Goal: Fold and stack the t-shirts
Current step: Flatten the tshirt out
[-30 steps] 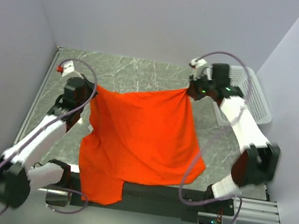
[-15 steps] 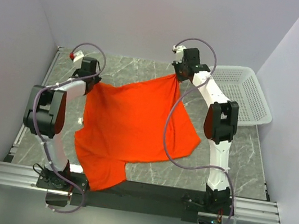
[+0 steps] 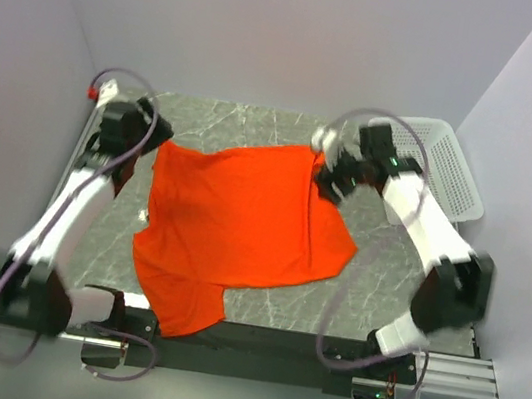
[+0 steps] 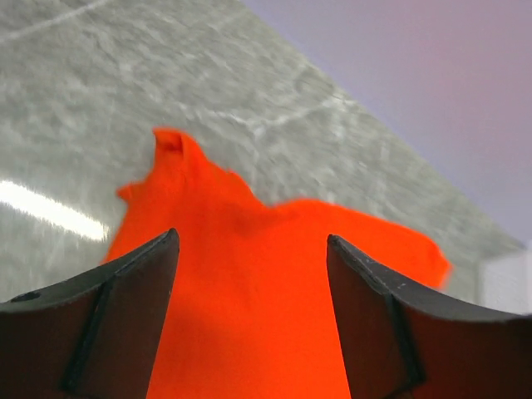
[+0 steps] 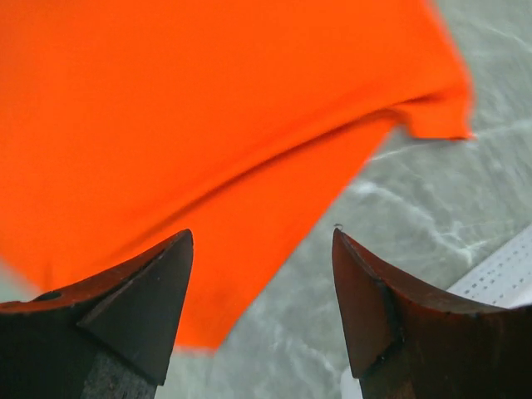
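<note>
As far as shown, found t-shirt (image 3: 233, 215) spread unfolded on counter (image 3: 243, 123) (corner past near edge) — left claw (image 4: 251, 241), right claw (image 5: 262, 234) wide, empty; folding, stacking yet to do.

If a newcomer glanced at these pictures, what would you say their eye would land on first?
The bright orange-red t-shirt spread loosely over the middle of the grey marbled table dominates, its near corner draped over the front edge. Next come the left gripper and right gripper, both with open jaws and holding nothing, at the shirt's far corners. A white mesh basket sits at the table's far right corner.
</note>
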Robot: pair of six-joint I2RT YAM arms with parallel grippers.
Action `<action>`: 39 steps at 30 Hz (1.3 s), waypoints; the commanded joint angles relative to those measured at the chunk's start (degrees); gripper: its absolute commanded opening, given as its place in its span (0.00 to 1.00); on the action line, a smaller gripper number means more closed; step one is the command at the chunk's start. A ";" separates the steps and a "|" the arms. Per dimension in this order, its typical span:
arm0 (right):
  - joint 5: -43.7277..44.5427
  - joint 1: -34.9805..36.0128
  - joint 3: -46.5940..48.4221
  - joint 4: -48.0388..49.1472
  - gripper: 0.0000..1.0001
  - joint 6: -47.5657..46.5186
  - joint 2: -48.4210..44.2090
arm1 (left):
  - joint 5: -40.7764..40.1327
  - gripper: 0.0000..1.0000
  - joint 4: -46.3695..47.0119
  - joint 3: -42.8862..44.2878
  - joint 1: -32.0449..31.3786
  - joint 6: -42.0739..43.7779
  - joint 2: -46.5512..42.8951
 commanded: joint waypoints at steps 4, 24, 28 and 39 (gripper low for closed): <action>-12.36 0.32 -31.21 -8.95 0.74 -37.56 -24.57 | 13.38 0.74 -12.76 -18.78 -0.14 -12.86 -23.65; -1.72 3.57 -50.14 10.13 0.67 -32.21 -24.61 | 8.03 0.61 -30.43 -31.19 -13.06 -32.92 -20.88; -1.54 3.92 -50.23 10.58 0.62 -31.94 -24.17 | 5.93 0.54 -31.49 -31.63 -16.49 -33.97 -18.50; -1.19 4.63 -48.82 6.72 0.25 -33.60 -22.49 | 7.06 0.27 -31.93 -32.33 -19.39 -30.64 -15.77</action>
